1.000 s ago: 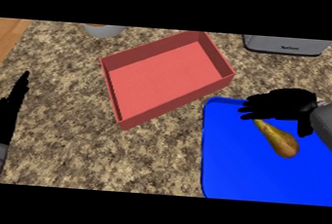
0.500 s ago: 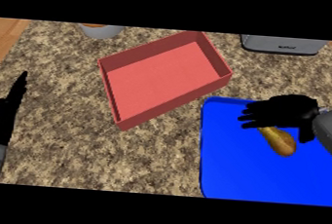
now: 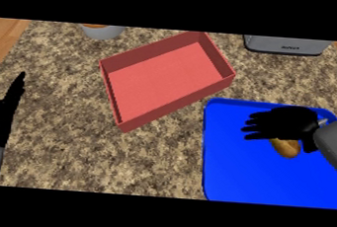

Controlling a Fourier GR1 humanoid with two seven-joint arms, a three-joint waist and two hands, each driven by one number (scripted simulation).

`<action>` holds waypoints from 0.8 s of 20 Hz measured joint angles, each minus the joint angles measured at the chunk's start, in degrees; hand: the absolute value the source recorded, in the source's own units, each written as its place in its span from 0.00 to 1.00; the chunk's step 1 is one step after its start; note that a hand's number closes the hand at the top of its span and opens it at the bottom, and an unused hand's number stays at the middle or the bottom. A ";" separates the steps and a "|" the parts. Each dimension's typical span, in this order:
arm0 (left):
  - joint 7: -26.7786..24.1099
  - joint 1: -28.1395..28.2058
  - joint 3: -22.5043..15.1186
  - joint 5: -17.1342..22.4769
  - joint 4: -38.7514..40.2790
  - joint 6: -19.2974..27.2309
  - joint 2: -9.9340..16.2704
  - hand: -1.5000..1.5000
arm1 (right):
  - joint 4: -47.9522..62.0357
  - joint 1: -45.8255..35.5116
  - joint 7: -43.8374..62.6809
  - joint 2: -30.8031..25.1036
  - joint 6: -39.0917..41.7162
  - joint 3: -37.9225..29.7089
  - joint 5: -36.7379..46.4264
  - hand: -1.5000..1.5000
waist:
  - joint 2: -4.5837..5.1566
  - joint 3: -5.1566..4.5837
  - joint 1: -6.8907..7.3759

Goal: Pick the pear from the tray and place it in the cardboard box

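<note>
- Pear (image 3: 287,147) is lying on the blue tray (image 3: 240,175), just under the right hand (image 3: 286,123); its upper end is hidden beneath the palm and its rounded lower end is poking out toward the wrist side.
- Its long axis is running roughly from the hand's palm down toward the view's lower edge, tilted slightly right.
- Right hand is hovering over the pear with fingers spread and bent leftward; whether they are touching the fruit cannot be told.
- Red box (image 3: 166,78) is sitting up and left of that hand, turned at an angle.
- Left hand (image 3: 1,118) is resting open, fingers up, at the far left edge.
</note>
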 measured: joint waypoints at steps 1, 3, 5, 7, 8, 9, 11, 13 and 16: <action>-0.58 0.01 0.26 -0.25 0.58 -0.16 -0.43 0.50 | 0.67 -0.24 0.24 0.74 0.12 -0.39 0.86 0.00 | 0.03 0.01 0.04; -0.68 -0.30 0.76 -0.88 1.01 -0.47 -0.95 0.50 | 0.75 0.19 0.37 1.20 0.05 -1.30 2.34 1.00 | 0.03 0.00 0.04; -1.20 -0.47 0.92 -1.46 1.51 -0.62 -1.64 0.50 | 2.23 0.39 0.93 3.07 -0.87 -2.46 3.22 1.00 | -0.11 -0.21 0.10; -2.14 0.04 1.35 -1.37 1.67 -0.99 -1.78 0.50 | 1.83 0.68 0.80 3.91 -2.88 -3.85 2.75 1.00 | -0.20 -0.31 0.16; -2.15 -0.14 1.34 -1.71 1.77 -0.92 -1.86 0.50 | 1.98 1.02 0.78 4.43 -4.06 -4.41 2.72 1.00 | -0.26 -0.44 0.15; -1.17 -0.13 1.20 -1.98 1.01 -0.88 -1.94 0.50 | 1.67 1.38 0.59 4.43 -4.73 -5.09 2.47 1.00 | -0.31 -0.47 0.13; -0.79 0.15 1.17 -2.24 0.08 -1.14 -2.02 0.50 | 2.05 1.55 0.43 5.18 -6.25 -6.33 2.34 1.00 | -0.36 -0.58 0.18; -0.61 0.25 1.77 -2.10 -0.17 -1.51 -1.78 0.50 | 1.32 2.05 0.73 5.73 -7.64 -7.15 2.64 1.00 | -0.43 -0.74 0.05; -0.38 1.19 2.54 -1.69 -1.32 -2.31 -1.12 0.50 | 0.12 2.49 0.36 6.00 -9.66 -9.55 0.95 1.00 | -0.36 -0.56 0.09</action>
